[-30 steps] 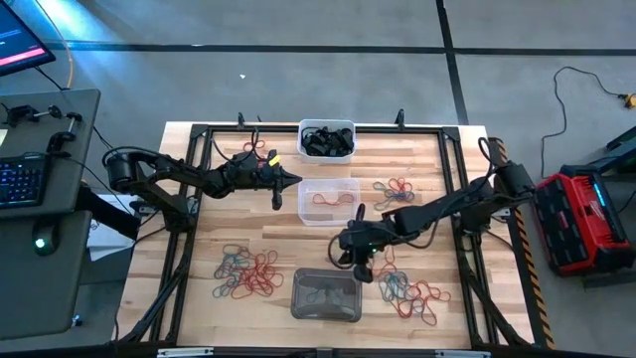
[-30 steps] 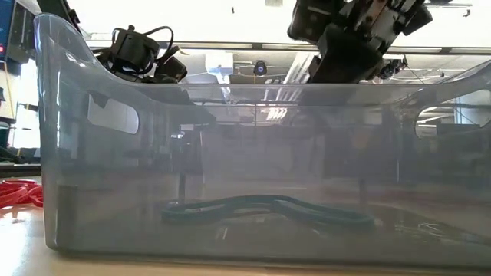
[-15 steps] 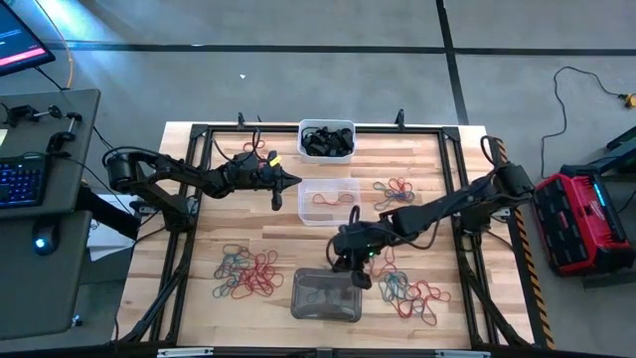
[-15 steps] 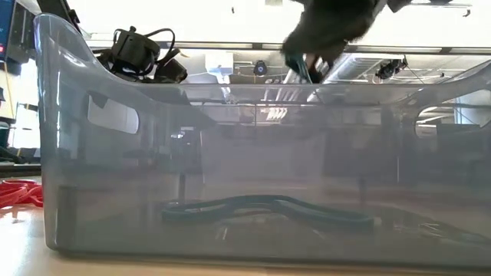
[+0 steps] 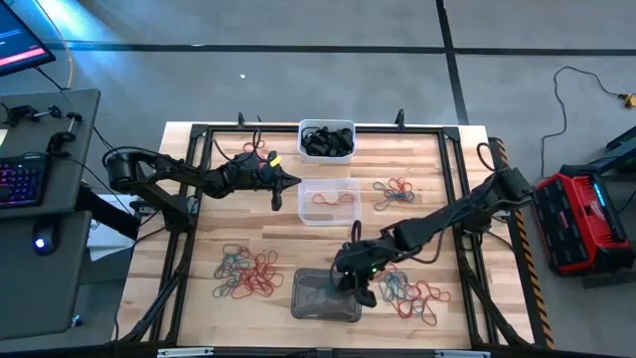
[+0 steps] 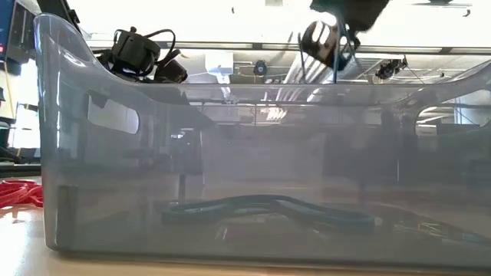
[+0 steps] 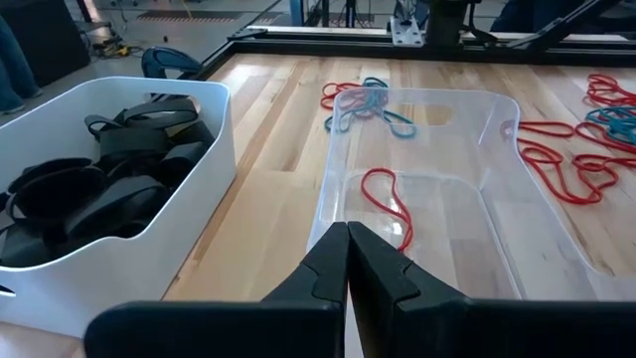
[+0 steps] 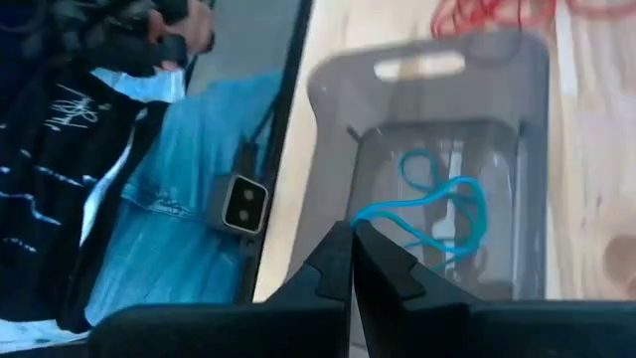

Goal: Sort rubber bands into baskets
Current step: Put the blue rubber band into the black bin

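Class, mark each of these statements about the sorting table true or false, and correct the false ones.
1. The white basket holds black bands. True.
2. The clear basket holds a blue band. False: it holds a red band.
3. The right gripper is over the grey basket. True.
4. The left gripper is wide open. False: its fingers are shut.
5. The grey basket has nothing in it. False: a blue-teal band lies inside.
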You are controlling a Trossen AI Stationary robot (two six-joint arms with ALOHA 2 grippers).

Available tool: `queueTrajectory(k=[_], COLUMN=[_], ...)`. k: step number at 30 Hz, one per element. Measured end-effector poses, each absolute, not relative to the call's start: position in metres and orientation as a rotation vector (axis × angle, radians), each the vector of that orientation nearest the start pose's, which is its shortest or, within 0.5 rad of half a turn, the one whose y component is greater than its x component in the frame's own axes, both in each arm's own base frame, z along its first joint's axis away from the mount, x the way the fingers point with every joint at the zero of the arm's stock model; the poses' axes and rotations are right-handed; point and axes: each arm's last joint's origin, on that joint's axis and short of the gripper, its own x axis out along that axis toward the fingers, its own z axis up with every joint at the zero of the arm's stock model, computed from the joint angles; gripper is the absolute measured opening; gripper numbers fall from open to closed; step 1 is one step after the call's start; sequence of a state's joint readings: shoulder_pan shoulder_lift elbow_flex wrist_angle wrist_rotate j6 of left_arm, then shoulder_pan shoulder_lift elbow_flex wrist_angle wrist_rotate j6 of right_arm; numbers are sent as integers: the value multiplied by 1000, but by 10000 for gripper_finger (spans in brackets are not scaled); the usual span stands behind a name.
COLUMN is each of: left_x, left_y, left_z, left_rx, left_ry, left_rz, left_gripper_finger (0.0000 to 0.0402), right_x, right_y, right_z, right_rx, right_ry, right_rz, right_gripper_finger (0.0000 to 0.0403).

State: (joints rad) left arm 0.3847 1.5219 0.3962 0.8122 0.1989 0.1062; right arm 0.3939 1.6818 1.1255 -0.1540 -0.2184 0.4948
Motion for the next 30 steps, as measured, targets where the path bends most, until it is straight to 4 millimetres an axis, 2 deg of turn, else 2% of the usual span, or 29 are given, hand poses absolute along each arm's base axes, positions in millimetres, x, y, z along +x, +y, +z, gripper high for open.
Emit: queueTrajectory(k=[7, 22, 30], left_x=[241, 241, 241], left_y=[91, 91, 91], left_z=[142, 142, 141], left_rx=[13, 13, 10], left_ry=[315, 317, 325], left_rz=[166, 165, 165], left_gripper_finger=[0, 0, 0], right_x=[342, 344, 344], right_y=[144, 130, 128], right_z=[196, 192, 192], right_rx=[425, 463, 477], right_ry=[930, 969, 977], right_rz=[359, 257, 245], right_gripper_finger=[0, 0, 1])
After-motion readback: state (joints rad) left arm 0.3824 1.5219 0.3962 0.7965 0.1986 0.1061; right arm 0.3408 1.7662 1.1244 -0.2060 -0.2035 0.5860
